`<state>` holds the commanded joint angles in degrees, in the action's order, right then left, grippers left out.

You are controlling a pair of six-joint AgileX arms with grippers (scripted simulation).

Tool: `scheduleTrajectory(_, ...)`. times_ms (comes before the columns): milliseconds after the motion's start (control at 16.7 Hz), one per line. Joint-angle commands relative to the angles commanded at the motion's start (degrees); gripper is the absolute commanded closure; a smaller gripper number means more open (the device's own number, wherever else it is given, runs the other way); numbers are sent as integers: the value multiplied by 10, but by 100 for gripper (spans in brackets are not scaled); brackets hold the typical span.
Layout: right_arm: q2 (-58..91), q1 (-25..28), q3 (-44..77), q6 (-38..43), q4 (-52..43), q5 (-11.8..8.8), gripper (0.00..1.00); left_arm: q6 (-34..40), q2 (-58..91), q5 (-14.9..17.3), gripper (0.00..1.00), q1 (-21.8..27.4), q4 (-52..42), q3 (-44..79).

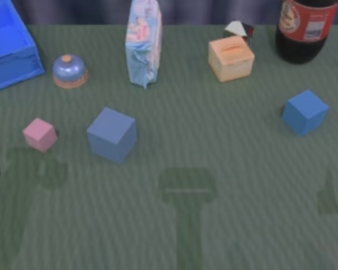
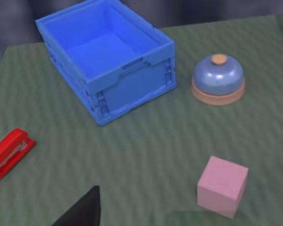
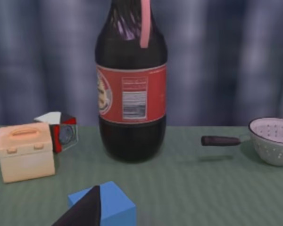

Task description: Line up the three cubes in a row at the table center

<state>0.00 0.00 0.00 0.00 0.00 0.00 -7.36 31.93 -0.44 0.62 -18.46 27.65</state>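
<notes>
Nothing lined up yet: pink cube (image 1: 40,134) near the counter's (image 1: 174,140) left edge, pale cube (image 1: 111,134) just beside it, blue cube (image 1: 305,112) far off by the right edge. Both end effectors' fingers: can't tell.

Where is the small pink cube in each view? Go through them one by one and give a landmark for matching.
Top view: the small pink cube sits on the table's left side, left of the pale greyish-blue cube.
Left wrist view: the pink cube lies on the green cloth, nearer the camera than the bell.
Right wrist view: not in it.
Shared landmark: the blue dome bell, in the top and left wrist views.
</notes>
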Motion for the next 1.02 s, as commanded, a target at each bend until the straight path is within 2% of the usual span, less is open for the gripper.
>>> scheduleTrajectory(660, 0, 0, 0, 0, 0, 0, 0, -147, 664, 6, 0, 29, -345, 523)
scheduleTrajectory(1020, 0, 0, 0, 0, 0, 0, 0, -192, 888, 6, 0, 35, -458, 697)
